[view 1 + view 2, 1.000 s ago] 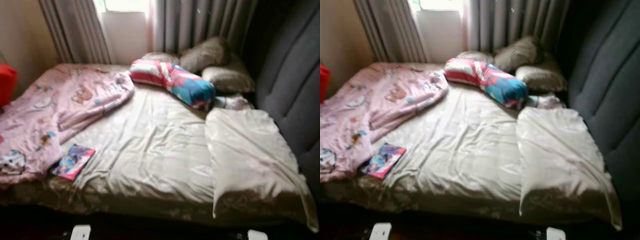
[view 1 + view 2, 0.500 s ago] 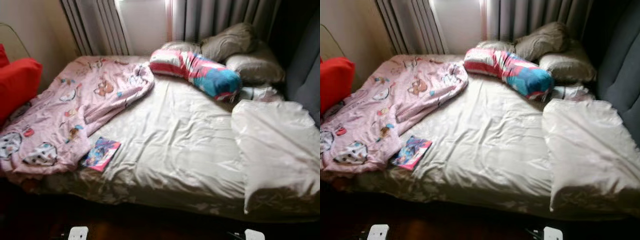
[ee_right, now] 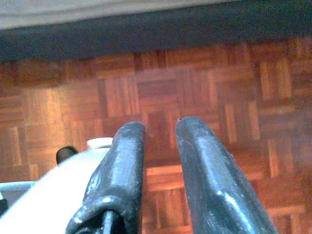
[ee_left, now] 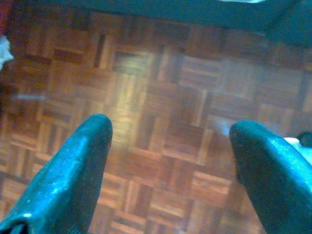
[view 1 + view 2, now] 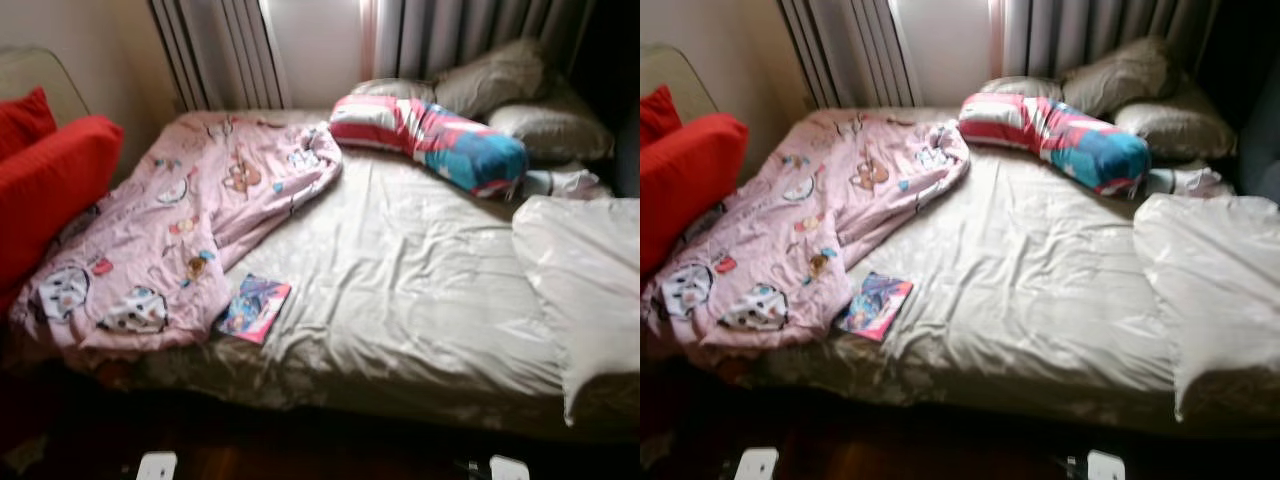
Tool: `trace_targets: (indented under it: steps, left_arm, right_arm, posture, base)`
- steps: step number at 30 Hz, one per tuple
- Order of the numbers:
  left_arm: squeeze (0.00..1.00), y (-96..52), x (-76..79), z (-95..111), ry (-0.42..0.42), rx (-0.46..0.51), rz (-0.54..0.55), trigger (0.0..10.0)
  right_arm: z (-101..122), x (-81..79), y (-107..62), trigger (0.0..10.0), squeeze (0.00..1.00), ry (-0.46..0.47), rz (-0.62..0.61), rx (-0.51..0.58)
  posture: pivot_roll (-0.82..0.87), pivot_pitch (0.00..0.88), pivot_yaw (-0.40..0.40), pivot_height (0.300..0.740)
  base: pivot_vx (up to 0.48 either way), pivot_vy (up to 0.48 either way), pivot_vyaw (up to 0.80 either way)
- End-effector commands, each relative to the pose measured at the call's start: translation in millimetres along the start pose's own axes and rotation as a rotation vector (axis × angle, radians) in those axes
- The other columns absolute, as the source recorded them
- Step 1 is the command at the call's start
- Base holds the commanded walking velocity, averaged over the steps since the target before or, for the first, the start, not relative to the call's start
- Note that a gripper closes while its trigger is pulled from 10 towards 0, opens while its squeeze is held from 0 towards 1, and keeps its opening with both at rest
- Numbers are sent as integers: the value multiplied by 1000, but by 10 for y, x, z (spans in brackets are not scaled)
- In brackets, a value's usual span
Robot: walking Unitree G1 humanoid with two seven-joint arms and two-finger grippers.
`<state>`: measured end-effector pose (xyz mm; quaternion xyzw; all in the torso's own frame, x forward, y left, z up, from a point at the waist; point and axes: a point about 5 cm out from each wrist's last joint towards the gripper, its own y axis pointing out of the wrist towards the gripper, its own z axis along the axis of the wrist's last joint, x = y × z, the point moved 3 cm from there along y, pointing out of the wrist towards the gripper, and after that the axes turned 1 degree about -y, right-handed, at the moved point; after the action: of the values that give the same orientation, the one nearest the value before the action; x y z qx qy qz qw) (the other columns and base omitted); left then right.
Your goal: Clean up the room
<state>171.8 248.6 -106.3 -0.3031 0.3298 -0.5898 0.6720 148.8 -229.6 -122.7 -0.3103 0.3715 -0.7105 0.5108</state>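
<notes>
A bed with a beige sheet (image 5: pixel 400 290) lies before me. A crumpled pink cartoon blanket (image 5: pixel 190 225) covers its left side. A colourful book (image 5: pixel 254 309) rests on the sheet at the blanket's lower edge. A striped red, white and blue bolster (image 5: pixel 430 143) lies near the head, with beige pillows (image 5: pixel 520 100) behind it. A white pillow (image 5: pixel 585 290) is at the right. My left gripper (image 4: pixel 170 131) hangs open over the parquet floor. My right gripper (image 3: pixel 160 127) hangs shut above the floor, holding nothing.
Red cushions (image 5: pixel 45 185) sit on a seat at the left, touching the blanket's edge. Grey curtains (image 5: pixel 220 55) and a bright window are behind the bed. Dark wooden floor (image 5: pixel 300 455) runs along the bed's near edge.
The camera has swung to the left, so the bed slides right in the picture and the red cushions come into view. Nothing on the bed has moved.
</notes>
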Motion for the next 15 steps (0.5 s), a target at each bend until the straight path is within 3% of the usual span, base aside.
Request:
trace_targets:
  steps: [1,15]
  left_arm:
    - [0,-5,-10,-21,-4,-7,6,10000]
    - [0,0,6,-16,-9,-7,7,10000]
  right_arm:
    - [-9,-12,-2,10000,0,13,3,1]
    - [7,-7,1,10000,0,11,8,4]
  posture:
    - [-69,0,83,740]
    - [-66,0,81,740]
  base:
    - [0,480,0]
    - [0,480,0]
